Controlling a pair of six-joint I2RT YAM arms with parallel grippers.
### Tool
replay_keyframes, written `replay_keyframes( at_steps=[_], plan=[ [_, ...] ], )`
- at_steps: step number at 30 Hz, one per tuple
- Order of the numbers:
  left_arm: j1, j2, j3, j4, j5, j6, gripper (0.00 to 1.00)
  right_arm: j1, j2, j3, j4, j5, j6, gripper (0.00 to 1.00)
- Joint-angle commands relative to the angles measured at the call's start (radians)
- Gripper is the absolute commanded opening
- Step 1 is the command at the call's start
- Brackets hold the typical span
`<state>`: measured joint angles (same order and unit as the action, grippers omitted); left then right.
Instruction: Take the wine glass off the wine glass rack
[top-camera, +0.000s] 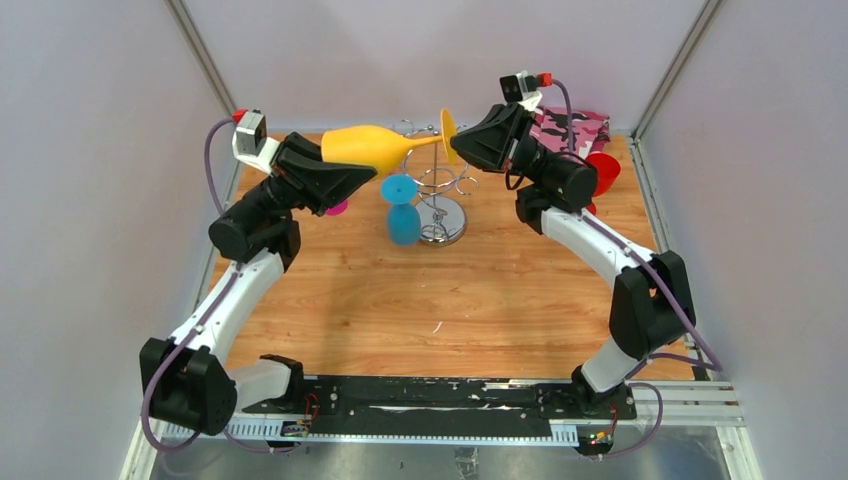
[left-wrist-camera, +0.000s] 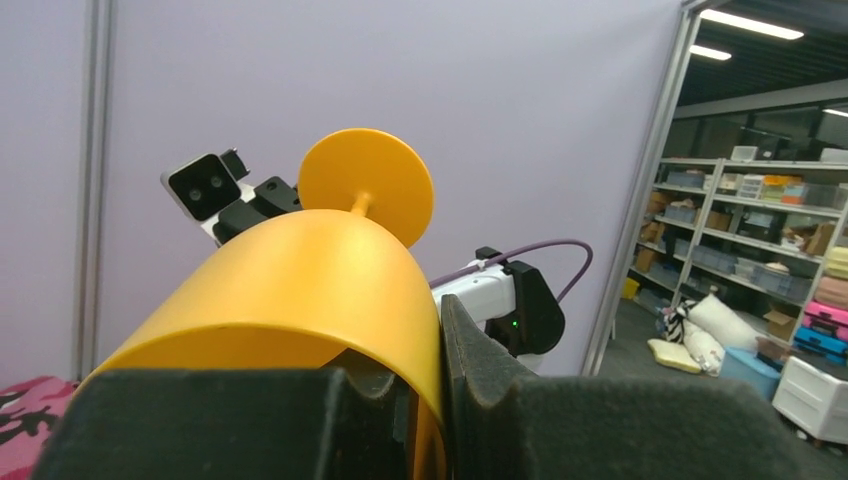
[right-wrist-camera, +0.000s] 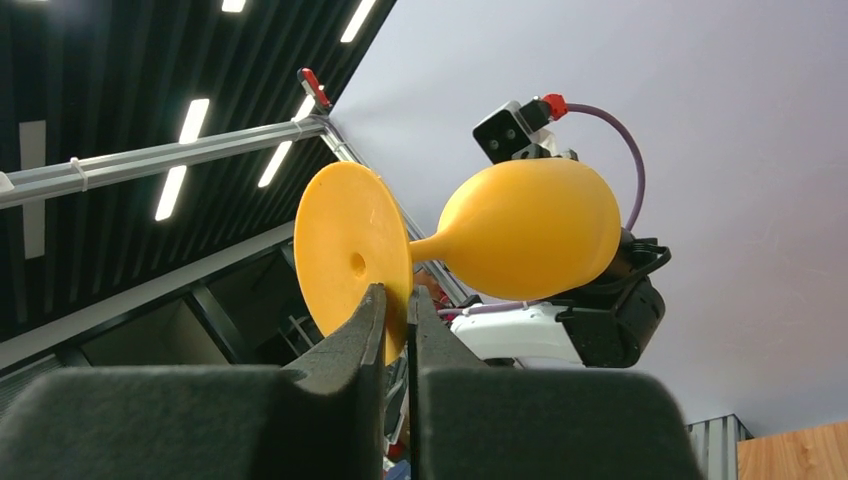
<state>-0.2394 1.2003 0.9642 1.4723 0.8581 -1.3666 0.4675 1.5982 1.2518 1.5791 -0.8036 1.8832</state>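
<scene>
Nearest my right wrist lens are the two black pads of the right tool (right-wrist-camera: 397, 300), pinched shut on the lower rim of the foot of the glass (right-wrist-camera: 525, 228). The glass is yellow and lies on its side in the air with its stem level. It is off the rack (top-camera: 440, 195) and bridges the gap between the two arms. At the far end the left tool (left-wrist-camera: 420, 400) is clamped on the mouth end of the bowl, and the rim edge runs down between its fingers.

From above, the foot hangs over the rack's top loops. The rack stands upright near the back middle of the worktop (top-camera: 400, 310). A blue glass (top-camera: 402, 210) is just left of the rack, its foot uppermost. I cannot tell whether it touches the wire.

A red cup (top-camera: 603, 172) and a camouflage cloth (top-camera: 575, 128) lie by the back right corner, close behind the right arm. Bare wood runs from the rack to the arm bases. Walls and frame posts close in tight along the left, right and back edges.
</scene>
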Motion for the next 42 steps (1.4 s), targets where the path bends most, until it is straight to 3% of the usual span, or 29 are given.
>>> replay_keyframes(
  at_steps=[1, 9, 13, 18, 23, 34, 39, 42],
  plan=[
    [-0.015, -0.097, -0.013, -0.155, -0.017, 0.169, 0.00, 0.013, 0.044, -0.005, 0.016, -0.041, -0.064, 0.11],
    [-0.015, -0.268, 0.022, -0.638, -0.124, 0.439, 0.00, 0.012, 0.055, 0.009, 0.016, -0.044, -0.059, 0.60],
    [-0.015, -0.340, 0.055, -0.873, -0.217, 0.550, 0.00, 0.013, 0.050, 0.007, 0.015, -0.048, -0.060, 0.73],
    [-0.015, -0.384, 0.187, -1.304, -0.394, 0.738, 0.00, 0.002, 0.033, -0.018, 0.016, -0.046, -0.071, 0.76],
    [-0.016, -0.356, 0.383, -1.717, -0.693, 0.926, 0.00, -0.023, 0.008, -0.058, 0.016, -0.040, -0.079, 0.77],
    [-0.015, -0.075, 0.877, -2.200, -1.357, 1.113, 0.00, -0.108, -0.061, -0.156, 0.016, -0.054, -0.078, 0.77],
    [-0.009, 0.090, 1.070, -2.363, -1.427, 1.150, 0.00, -0.190, -0.113, -0.192, 0.016, -0.069, -0.076, 0.77],
    [0.027, 0.146, 1.118, -2.400, -1.381, 1.147, 0.00, -0.245, -0.141, -0.214, 0.016, -0.080, -0.077, 0.77]
  ],
)
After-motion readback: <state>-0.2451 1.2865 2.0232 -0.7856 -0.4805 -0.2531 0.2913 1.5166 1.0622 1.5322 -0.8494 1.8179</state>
